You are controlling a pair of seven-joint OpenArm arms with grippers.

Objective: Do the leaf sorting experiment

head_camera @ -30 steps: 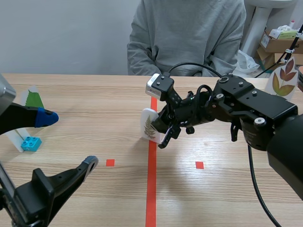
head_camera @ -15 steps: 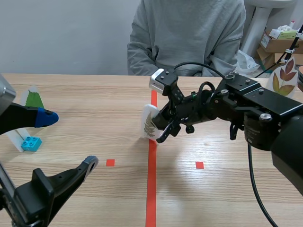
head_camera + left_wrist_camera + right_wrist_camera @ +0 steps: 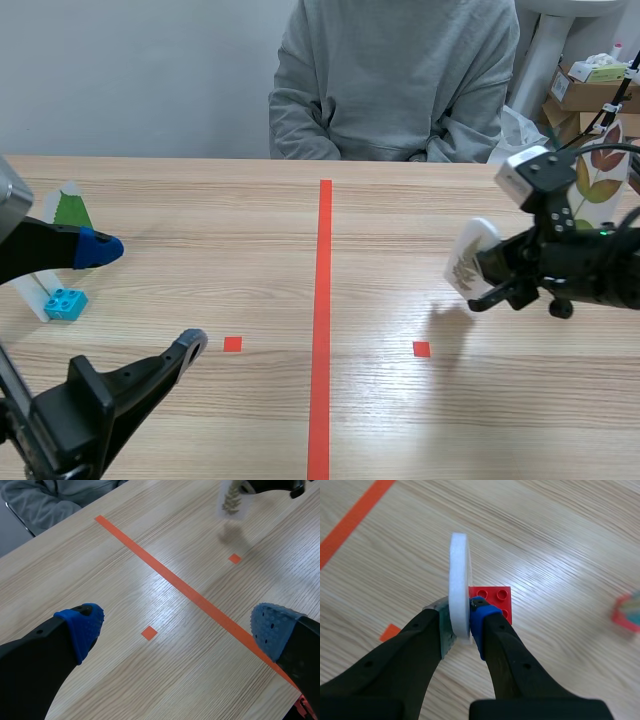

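At the right middle of the scene view, the right gripper (image 3: 492, 287) is clenched on the white leaf card (image 3: 467, 262). It pinches the upright panel just above its red brick base (image 3: 493, 599), so the card appears to hang clear of the table, probably bound for the autumn-coloured leaf sign (image 3: 603, 165) at the upper right. The left gripper (image 3: 145, 297) hovers at the lower left, fingers spread and holding nothing, near the green leaf sign (image 3: 70, 208) on its blue brick (image 3: 65, 302), likely the other sorting station.
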